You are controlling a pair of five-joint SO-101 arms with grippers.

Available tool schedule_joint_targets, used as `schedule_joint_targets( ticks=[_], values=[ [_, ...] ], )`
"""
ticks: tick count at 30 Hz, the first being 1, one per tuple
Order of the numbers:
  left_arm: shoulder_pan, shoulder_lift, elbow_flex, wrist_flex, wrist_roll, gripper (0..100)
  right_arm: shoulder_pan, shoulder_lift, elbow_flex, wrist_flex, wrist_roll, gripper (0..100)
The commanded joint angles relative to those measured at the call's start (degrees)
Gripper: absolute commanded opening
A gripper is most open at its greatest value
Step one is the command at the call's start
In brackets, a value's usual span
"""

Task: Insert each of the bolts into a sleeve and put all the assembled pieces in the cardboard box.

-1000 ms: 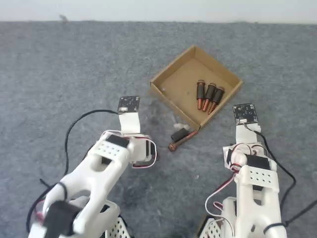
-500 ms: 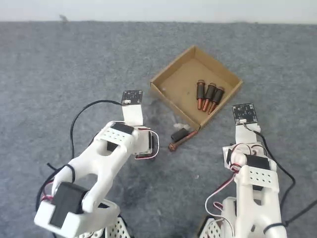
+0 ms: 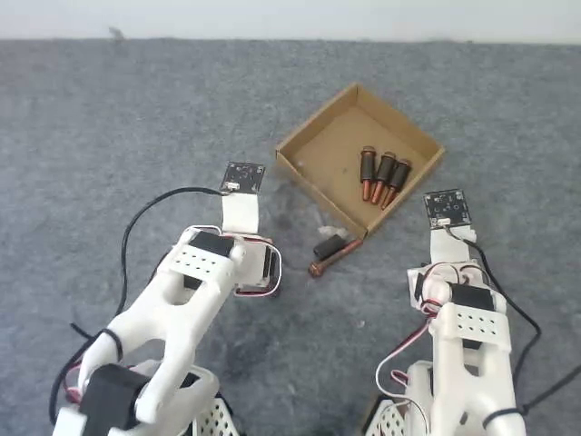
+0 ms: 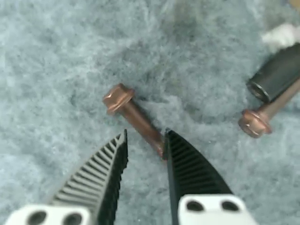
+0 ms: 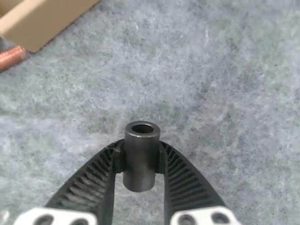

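A loose copper bolt (image 4: 132, 117) lies on the grey carpet. My left gripper (image 4: 146, 133) is open just above it, with the tip of the bolt's shank between the fingers and against one of them. My right gripper (image 5: 139, 146) is shut on a black sleeve (image 5: 140, 157), held upright with its bore facing the camera, above bare carpet. Another bolt lies next to a loose sleeve (image 3: 329, 252) on the carpet beside the cardboard box (image 3: 317, 118); it also shows in the left wrist view as a bolt alongside a sleeve (image 4: 272, 91). Three assembled pieces (image 3: 383, 175) lie inside the box.
A bit of white fluff (image 3: 329, 230) lies by the box's near corner. The box corner (image 5: 42, 18) and a copper bolt end (image 5: 11, 56) show beyond the right gripper. Open carpet stretches to the left and in front of both arms.
The left arm has shifted slightly forward and toward the box, then risen a little. The right arm has kept still with the sleeve.
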Motion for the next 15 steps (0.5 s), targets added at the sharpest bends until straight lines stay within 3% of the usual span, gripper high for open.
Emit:
schedule_joint_targets(
  ticks=[1,15],
  values=[
    [-0.09,0.18,-0.66,-2.29,0.88,12,-0.66,-1.98,-0.44,-1.1,0.97,0.7],
    [-0.53,2.64,1.8,-6.68,8.26,12,-0.75,-1.98,-0.44,-0.92,1.05,0.7]
  ],
)
